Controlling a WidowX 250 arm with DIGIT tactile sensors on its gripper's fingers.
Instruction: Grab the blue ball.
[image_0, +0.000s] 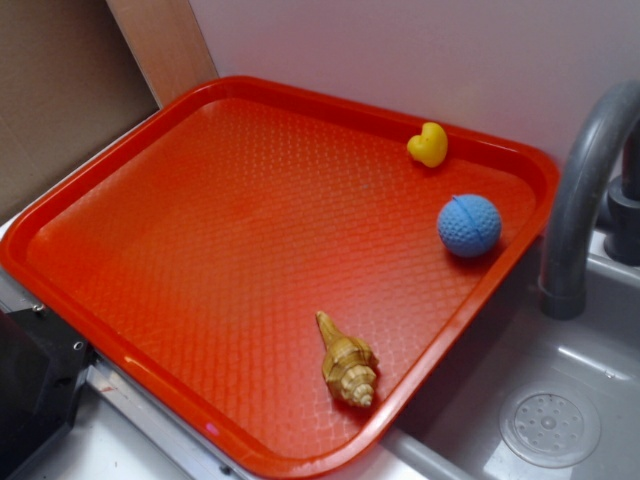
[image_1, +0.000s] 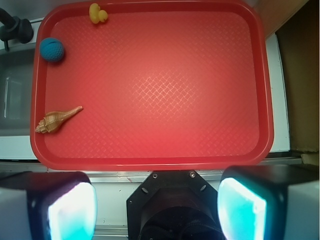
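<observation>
The blue ball (image_0: 468, 225) is a small dimpled light-blue sphere lying near the right rim of the red tray (image_0: 200, 250). In the wrist view the blue ball (image_1: 52, 49) sits at the upper left of the tray (image_1: 160, 90). My gripper (image_1: 157, 200) hangs high above the tray's near edge, far from the ball. It is open, its two pale fingers (image_1: 70, 210) spread wide with nothing between them. The exterior view does not show the gripper.
A yellow duck toy (image_0: 429, 145) (image_1: 97, 13) rests in the tray's far corner beyond the ball. A tan spiral shell (image_0: 347, 362) (image_1: 56, 120) lies near the tray's edge. A grey faucet (image_0: 580, 200) and a sink (image_0: 550, 420) adjoin the ball's side.
</observation>
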